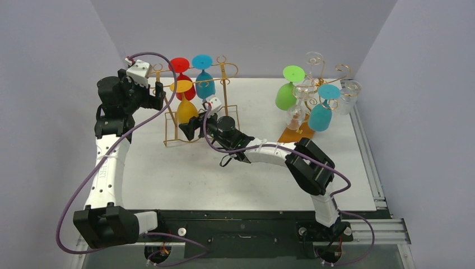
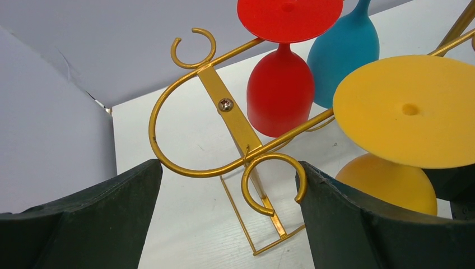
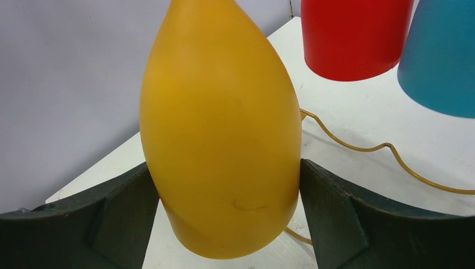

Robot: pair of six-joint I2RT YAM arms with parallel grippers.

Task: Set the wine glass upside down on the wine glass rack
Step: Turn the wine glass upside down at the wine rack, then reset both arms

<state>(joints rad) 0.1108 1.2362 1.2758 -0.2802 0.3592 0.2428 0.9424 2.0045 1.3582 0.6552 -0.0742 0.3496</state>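
While the right gripper (image 3: 225,179) clasps the yellow glass (image 3: 218,123), one of three racked, the left gripper (image 2: 229,185) gapes.

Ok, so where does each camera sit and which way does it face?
Top external: above and behind the bases, looking down on the table; both arms show whole.
Left wrist: on the left arm, aimed at the gold rack between the fingers of the open left end effector.
Right wrist: on the right arm, facing the yellow glass gripped by the right end effector.
Shared: all three show yellow glass, red glass, blue glass.
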